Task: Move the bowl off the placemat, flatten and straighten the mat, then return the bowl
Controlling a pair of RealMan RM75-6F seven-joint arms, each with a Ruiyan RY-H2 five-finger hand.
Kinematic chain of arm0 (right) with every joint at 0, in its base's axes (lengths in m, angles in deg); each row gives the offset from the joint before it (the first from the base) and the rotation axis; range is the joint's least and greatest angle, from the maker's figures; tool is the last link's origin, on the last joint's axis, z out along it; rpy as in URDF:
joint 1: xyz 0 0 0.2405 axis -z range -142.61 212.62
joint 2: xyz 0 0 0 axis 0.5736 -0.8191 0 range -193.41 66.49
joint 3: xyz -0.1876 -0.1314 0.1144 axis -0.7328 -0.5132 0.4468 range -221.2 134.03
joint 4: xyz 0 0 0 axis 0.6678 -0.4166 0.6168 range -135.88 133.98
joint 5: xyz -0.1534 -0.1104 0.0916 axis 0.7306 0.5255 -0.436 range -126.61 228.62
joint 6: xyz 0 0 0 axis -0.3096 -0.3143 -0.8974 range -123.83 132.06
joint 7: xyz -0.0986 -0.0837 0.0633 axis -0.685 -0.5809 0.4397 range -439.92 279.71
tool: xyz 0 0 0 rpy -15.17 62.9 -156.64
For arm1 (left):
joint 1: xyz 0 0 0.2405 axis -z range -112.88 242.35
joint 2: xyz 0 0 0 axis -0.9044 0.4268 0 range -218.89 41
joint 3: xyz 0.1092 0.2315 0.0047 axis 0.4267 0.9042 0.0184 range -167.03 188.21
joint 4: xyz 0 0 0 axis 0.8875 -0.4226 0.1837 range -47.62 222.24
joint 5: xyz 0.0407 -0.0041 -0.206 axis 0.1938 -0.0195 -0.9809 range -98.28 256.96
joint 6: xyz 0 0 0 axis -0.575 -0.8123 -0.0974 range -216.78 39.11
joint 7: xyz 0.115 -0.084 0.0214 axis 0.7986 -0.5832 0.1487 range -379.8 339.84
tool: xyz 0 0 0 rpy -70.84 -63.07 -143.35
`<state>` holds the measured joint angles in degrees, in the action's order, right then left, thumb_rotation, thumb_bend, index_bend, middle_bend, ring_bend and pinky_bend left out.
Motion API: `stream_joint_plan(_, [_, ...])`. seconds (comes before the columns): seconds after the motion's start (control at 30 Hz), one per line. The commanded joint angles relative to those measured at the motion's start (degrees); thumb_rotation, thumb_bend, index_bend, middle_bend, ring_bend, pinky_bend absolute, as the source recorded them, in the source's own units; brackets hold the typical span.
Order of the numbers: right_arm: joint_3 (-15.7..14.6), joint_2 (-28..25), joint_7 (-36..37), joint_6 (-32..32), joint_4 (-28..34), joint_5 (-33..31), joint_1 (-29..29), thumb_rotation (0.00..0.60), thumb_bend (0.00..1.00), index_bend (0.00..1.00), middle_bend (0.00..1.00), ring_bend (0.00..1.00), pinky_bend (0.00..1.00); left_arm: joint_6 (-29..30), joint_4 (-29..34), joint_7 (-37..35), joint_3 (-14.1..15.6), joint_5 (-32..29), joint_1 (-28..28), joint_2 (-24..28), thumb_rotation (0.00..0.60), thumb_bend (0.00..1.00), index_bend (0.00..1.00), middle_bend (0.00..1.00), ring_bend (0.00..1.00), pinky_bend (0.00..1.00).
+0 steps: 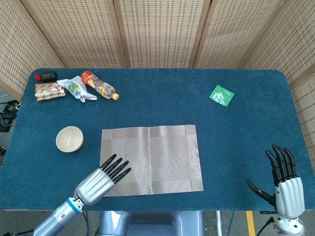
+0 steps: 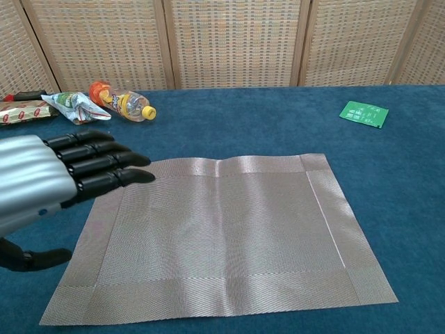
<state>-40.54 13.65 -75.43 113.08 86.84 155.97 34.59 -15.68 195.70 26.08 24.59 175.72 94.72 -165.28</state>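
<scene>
Head view: my left hand point(image 1: 101, 179) is held level above the table, fingers spread and straight, holding nothing, fingertips over the near left corner of the placemat point(image 1: 152, 158). The mat lies squared to the table edge and looks flat. The bowl point(image 1: 69, 138) stands off the mat, beyond my left fingers and a little to their left, parked there I judge to free the mat for smoothing. My right hand point(image 1: 286, 181) is raised well off to the right of the mat, fingers wide, empty, out of the way. Chest view: left hand point(image 2: 42, 182) fills the near left, fingers point(image 2: 104, 167) extended over the mat's left border; they do not touch it. Mat point(image 2: 229, 229) shows faint ripples near its far edge. Bowl hidden behind my hand here. I judge the flattening nearly done and the bowl's return next.
</scene>
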Motion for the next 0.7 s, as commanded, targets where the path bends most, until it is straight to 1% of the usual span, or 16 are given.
stream_joint_plan(0.03, [-0.41,-0.17,-0.46,0.25,0.38,0.59,0.31,0.6,0.24,0.06,0.0,0.0,0.0,6.24,-0.86,-6.06,1.47,2.93,-3.85,3.73,0.6,0.26,0.0,0.0,0.0,0.0])
stream_joint_plan(0.1, [-0.73,-0.35,-0.63,0.15,0.66,0.94,0.44,0.6,0.24,0.06,0.0,0.0,0.0,8.4,-2.24,-9.51,1.51,2.56,-5.45,5.23,0.6,0.26,0.0,0.0,0.0,0.0])
stream_joint_plan(0.2, [-1.7,-0.77,-1.23,-0.36,1.14,1.9,0.68,0.6,0.24,0.06,0.0,0.0,0.0,10.76,-6.63,-15.76,0.56,0.03,-7.59,7.39,0.6,0.26,0.01,0.0,0.0,0.0])
stream_joint_plan(0.37, [-2.69,-1.02,-2.8,-0.88,1.77,3.37,0.97,0.6,0.24,0.06,0.0,0.0,0.0,10.1,-13.97,-22.49,-1.69,-5.71,-9.6,8.58,0.6,0.26,0.04,0.0,0.0,0.0])
stream_joint_plan(0.4, [-2.87,-1.03,-2.94,-1.06,1.9,3.54,1.0,0.6,0.24,0.06,0.0,0.0,0.0,9.42,-16.59,-24.36,-2.6,-7.97,-9.98,8.37,0.6,0.26,0.05,0.0,0.0,0.0])
stream_joint_plan(0.47, [-2.99,-1.12,-3.04,-1.35,2.17,3.56,1.03,0.6,0.24,0.06,0.0,0.0,0.0,8.16,-20.87,-27.13,-3.97,-9.89,-10.31,7.24,0.6,0.26,0.05,0.0,0.0,0.0])
stream_joint_plan(0.6, [-3.13,-1.31,-2.91,-1.85,2.42,3.5,1.01,0.6,0.24,0.06,0.0,0.0,0.0,5.24,-26.68,-30.82,-6.19,-13.08,-10.52,4.87,0.6,0.26,0.09,0.0,0.0,0.0])
stream_joint_plan(0.7, [-3.06,-1.27,-3.09,-1.99,2.44,3.57,1.01,0.6,0.24,0.06,0.0,0.0,0.0,2.94,-30.56,-32.87,-7.85,-14.93,-10.38,2.71,0.6,0.26,0.14,0.0,0.0,0.0])
